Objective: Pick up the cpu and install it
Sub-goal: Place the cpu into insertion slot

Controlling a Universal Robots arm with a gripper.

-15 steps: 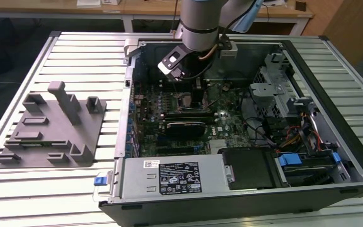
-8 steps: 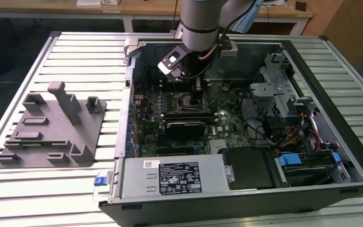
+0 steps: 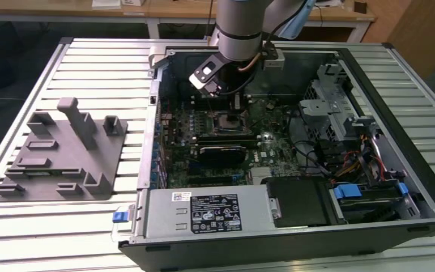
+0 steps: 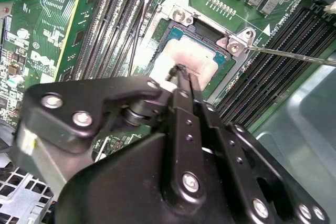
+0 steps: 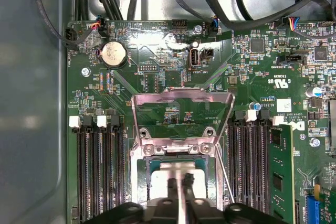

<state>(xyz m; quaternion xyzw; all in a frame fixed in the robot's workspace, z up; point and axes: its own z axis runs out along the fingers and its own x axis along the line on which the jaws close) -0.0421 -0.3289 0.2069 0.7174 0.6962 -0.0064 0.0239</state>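
The pincer has its two black fingers drawn together with nothing clamped between them. In both wrist views the tips point straight down at the chip, touching it or just above it; which cannot be told.

The chip, a small silvery square, lies flat directly under the tips, inside the metal socket frame that surrounds it. Just beyond the tips the socket's hinged cover plate stands open, tilted up away from the chip. A thin wire lever stretches out to one side. Rows of black memory slots flank the socket on both sides of the pincer, all on the green circuit board.

In the exterior view the pincer hangs inside the open computer case, with a grey holder well apart on the slatted table.

Seating looks nearly done. Doing it well probably means a light, straight-down touch, the chip kept level and square in the frame, and no sideways drag.
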